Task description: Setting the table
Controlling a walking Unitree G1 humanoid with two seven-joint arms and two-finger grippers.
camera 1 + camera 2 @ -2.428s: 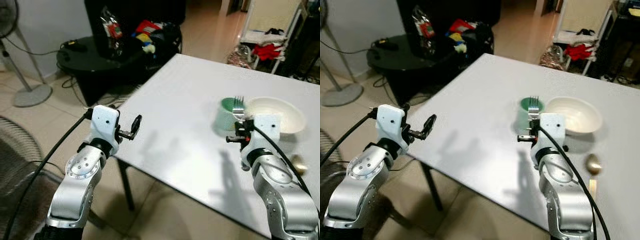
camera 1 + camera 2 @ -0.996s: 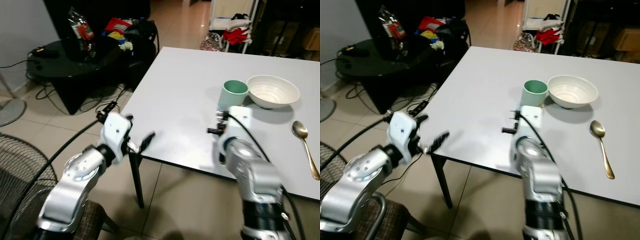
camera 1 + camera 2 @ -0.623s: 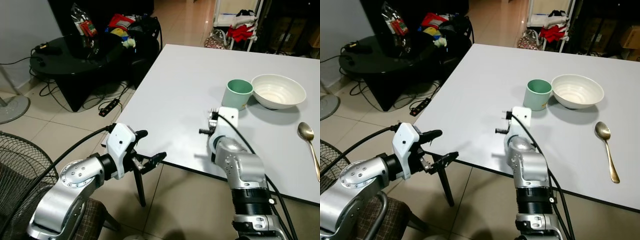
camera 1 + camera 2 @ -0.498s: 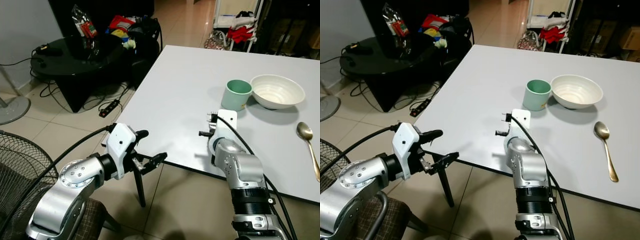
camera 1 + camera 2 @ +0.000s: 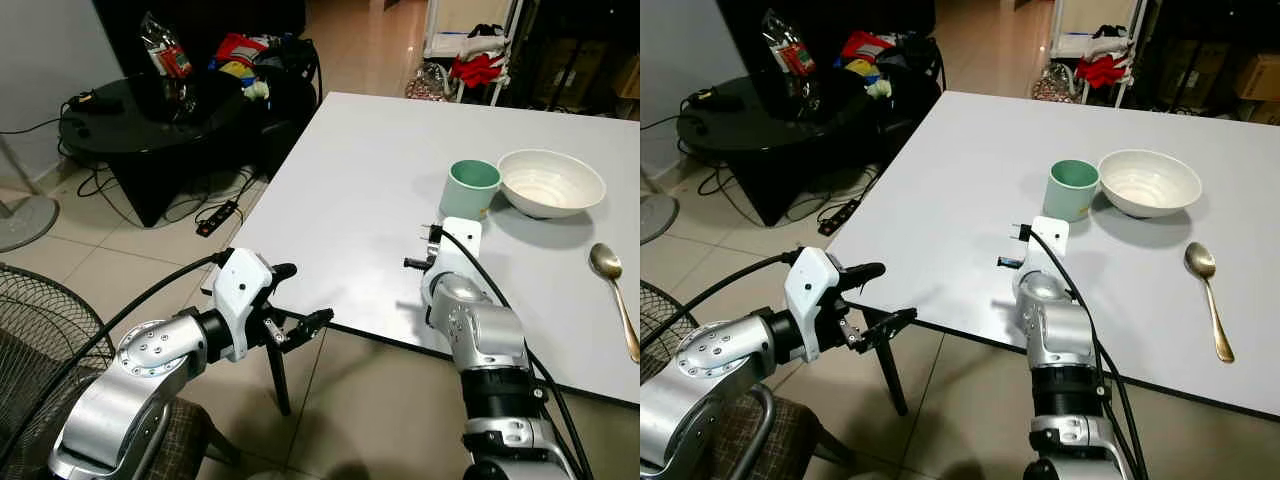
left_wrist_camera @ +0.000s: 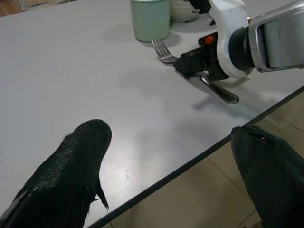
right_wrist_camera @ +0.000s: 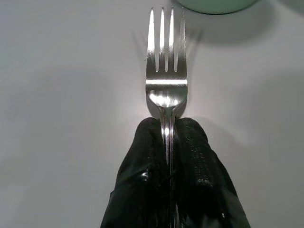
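1. The round white bowl [image 5: 1148,181], the mint green cup [image 5: 1072,190] and the gold metal spoon [image 5: 1208,300] already sit on the white table [image 5: 960,190].
2. The right gripper [image 7: 167,142] pinches the shiny silver fork [image 7: 166,71] low over the table, near the cup; the fork is not set down yet.
3. The left gripper [image 5: 300,300] hangs released beside the table edge.

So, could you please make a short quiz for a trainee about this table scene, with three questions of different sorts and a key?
1. True or false: the right gripper is shut on the fork.
2. Which item stands closest to the bowl? A) the mug B) the spoon C) the fork
3. Fill in: the left gripper hangs off the table edge with its fingers ____.

Key: 1 true; 2 A; 3 open.
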